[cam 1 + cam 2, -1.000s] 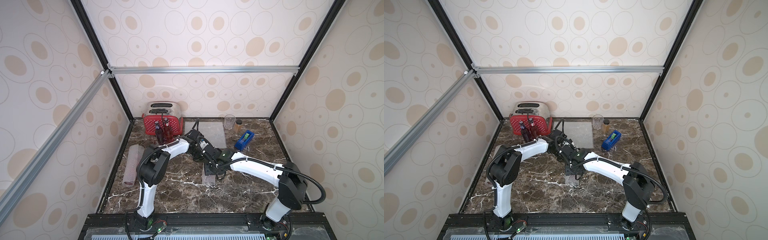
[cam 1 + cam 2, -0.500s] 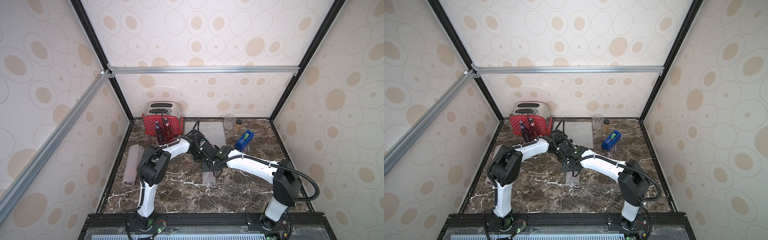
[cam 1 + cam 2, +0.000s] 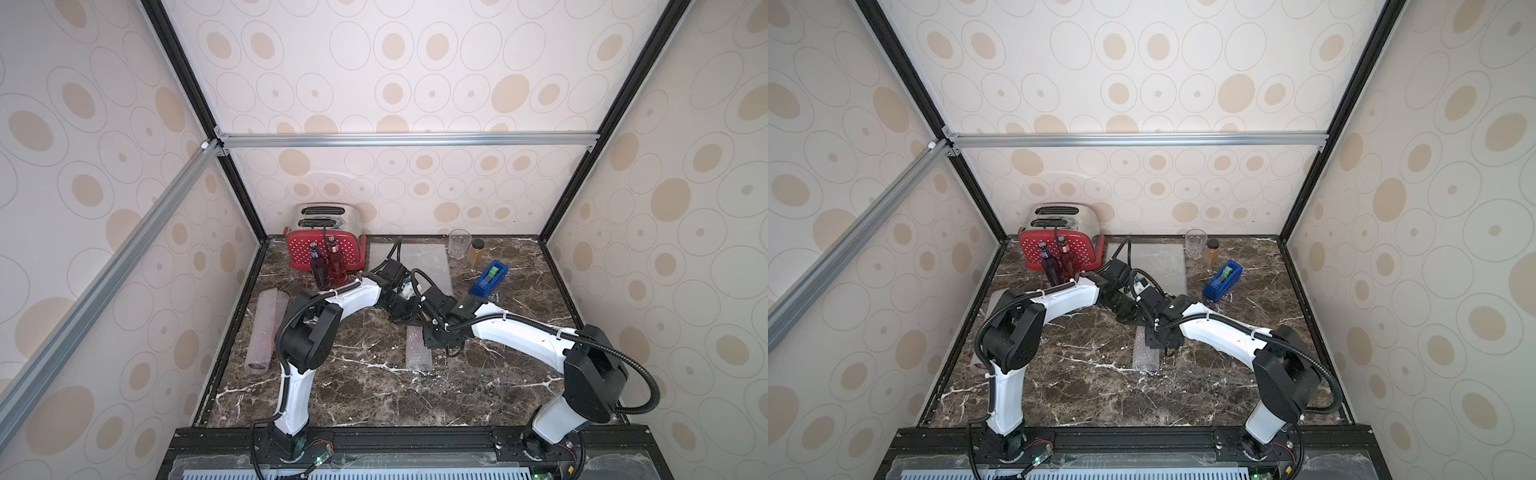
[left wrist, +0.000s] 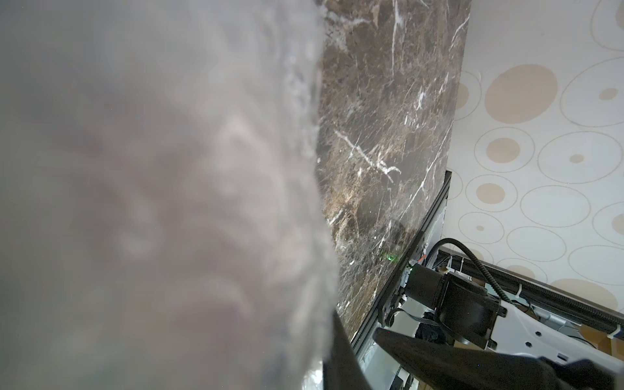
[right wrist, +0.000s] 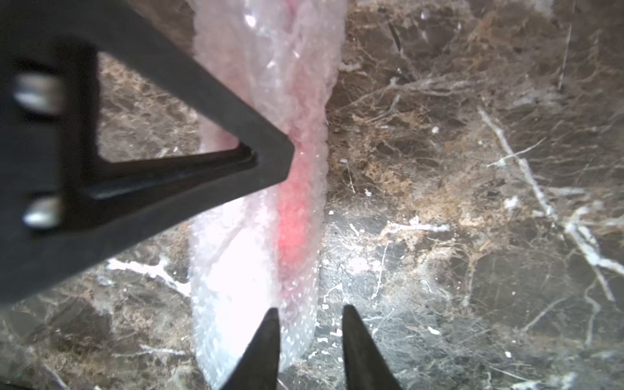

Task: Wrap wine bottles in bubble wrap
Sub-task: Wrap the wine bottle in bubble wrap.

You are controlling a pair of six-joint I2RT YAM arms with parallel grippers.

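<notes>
Bubble wrap (image 3: 417,353) lay rolled round a pink-red wine bottle (image 5: 293,219) in the middle of the table (image 3: 374,395), bare marble reaching to the front edge. We saw the right gripper (image 5: 309,337) with jaws parted astride the roll's edge; of the left gripper (image 4: 354,320) we could not tell.

L-wrist cam: bubble wrap (image 4: 152,185) blurs most of view | bottle (image 5: 293,216): pink smear thru wrap

The right gripper (image 5: 310,341) is narrowing its jaws at the edge of the wrapped bottle (image 5: 293,216), while the right arm (image 3: 519,332) is swinging its elbow back outward after leaning in a moment earlier
</notes>
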